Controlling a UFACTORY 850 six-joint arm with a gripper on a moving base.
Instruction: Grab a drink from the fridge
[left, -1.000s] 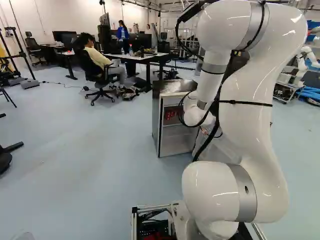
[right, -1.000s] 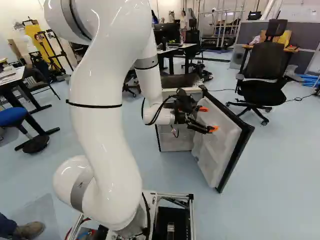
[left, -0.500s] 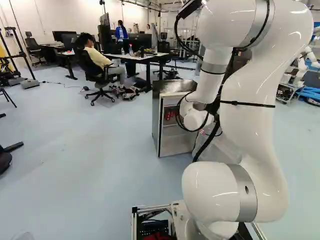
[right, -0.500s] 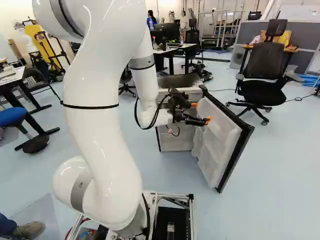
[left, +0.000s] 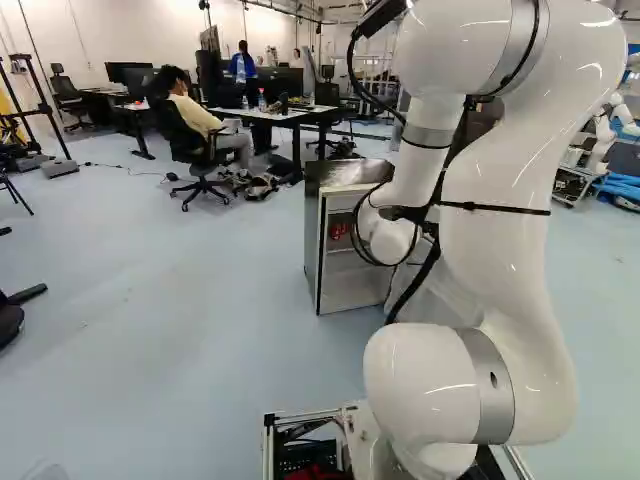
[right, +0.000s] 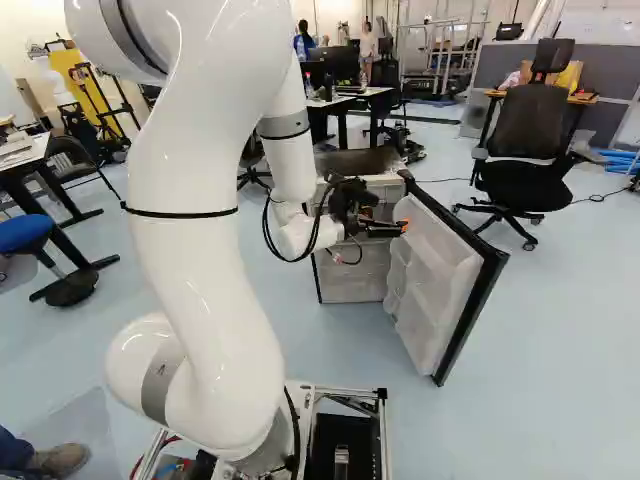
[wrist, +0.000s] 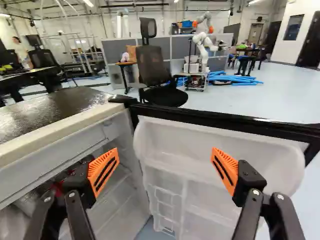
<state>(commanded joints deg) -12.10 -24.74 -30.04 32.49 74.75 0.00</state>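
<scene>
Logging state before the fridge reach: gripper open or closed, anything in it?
Gripper: open, nothing between its orange pads; it stands at the open fridge door.

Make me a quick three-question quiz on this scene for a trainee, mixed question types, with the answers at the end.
1. True or false: the jaws are closed on a drink.
2. In the wrist view, what stands beyond the open fridge door?
A) a sink
B) a black office chair
C) a bicycle
3. Fill in the blank: the pads on the jaws are coloured ______.

Key:
1. False: they stand open, with no drink held.
2. B
3. orange
</scene>
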